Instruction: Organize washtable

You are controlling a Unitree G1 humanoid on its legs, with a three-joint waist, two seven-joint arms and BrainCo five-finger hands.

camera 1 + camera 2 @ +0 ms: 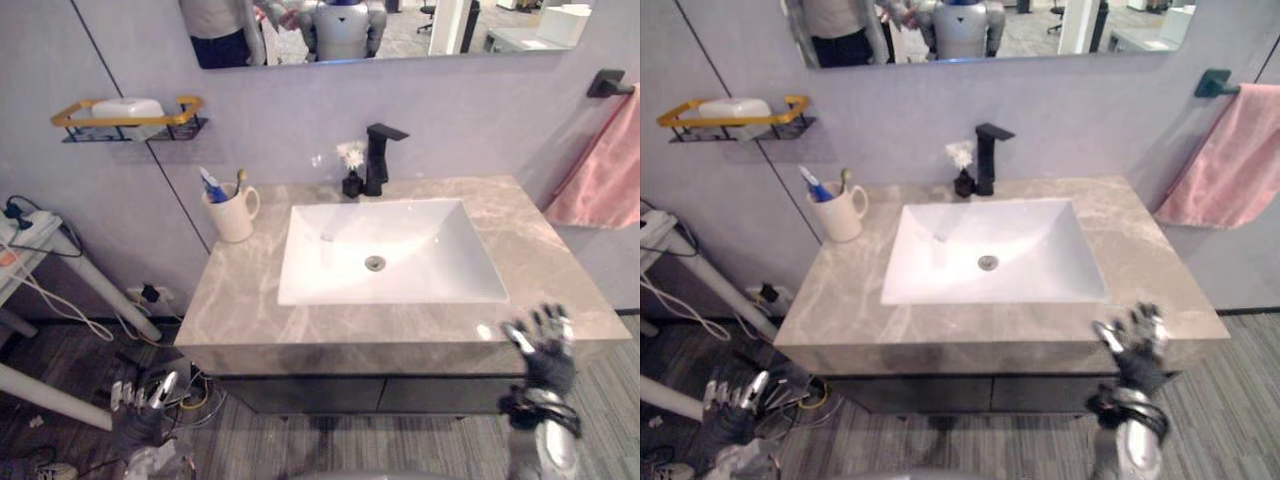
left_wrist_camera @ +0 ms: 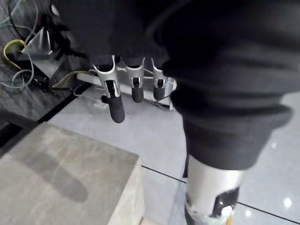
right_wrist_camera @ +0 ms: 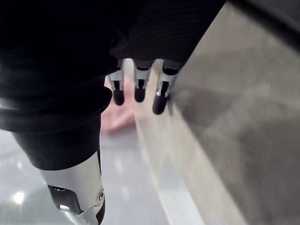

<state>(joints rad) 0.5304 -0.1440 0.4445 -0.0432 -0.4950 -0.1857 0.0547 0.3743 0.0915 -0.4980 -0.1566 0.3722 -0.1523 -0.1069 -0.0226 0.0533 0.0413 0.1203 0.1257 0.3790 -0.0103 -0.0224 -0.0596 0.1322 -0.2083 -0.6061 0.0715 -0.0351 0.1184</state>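
The right robot hand [image 1: 545, 345] hovers at the front right edge of the grey marble-patterned worktop [image 1: 250, 300], fingers spread and loosely straight, holding nothing. Its wrist view puts the dark fingertips just beside the slab's edge. The left robot hand [image 1: 138, 398] hangs low off the front left corner, over the floor, equally relaxed and empty.

A white rectangular basin [image 1: 420, 250] is sunk into the middle of the worktop. Behind it stands a black angular tap [image 1: 378, 158], with a small dark vase holding a white flower [image 1: 352, 180] just beside it. A cream ceramic mug [image 1: 232, 215] stands upright at the back left corner, carrying 2 toothbrushes [image 1: 212, 185]. On the wall are a yellow wire shelf [image 1: 70, 118] and a pink towel [image 1: 605, 170].

With both hands empty, the tidying seems to be over. The mug and vase both look in place.
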